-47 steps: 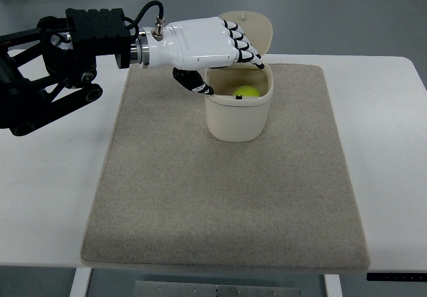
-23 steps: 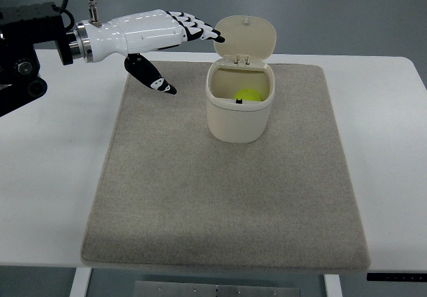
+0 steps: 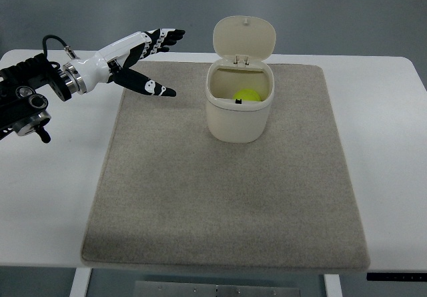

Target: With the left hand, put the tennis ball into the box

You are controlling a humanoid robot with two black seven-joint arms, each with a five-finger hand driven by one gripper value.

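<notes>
Below me, a white tabletop [image 3: 387, 150] fills most of the view, with a large beige felt mat [image 3: 227, 203] lying flat across its middle. Beyond its far edge runs grey-blue floor [image 3: 333, 13] (evenly lit, smooth).

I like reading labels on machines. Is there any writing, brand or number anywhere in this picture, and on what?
None can be read.
Left hand: black and white markings only, no lettering visible.
Box and its open lid: plain cream, no print.
Tennis ball: a small dark mark beside it, too small to read.
</notes>
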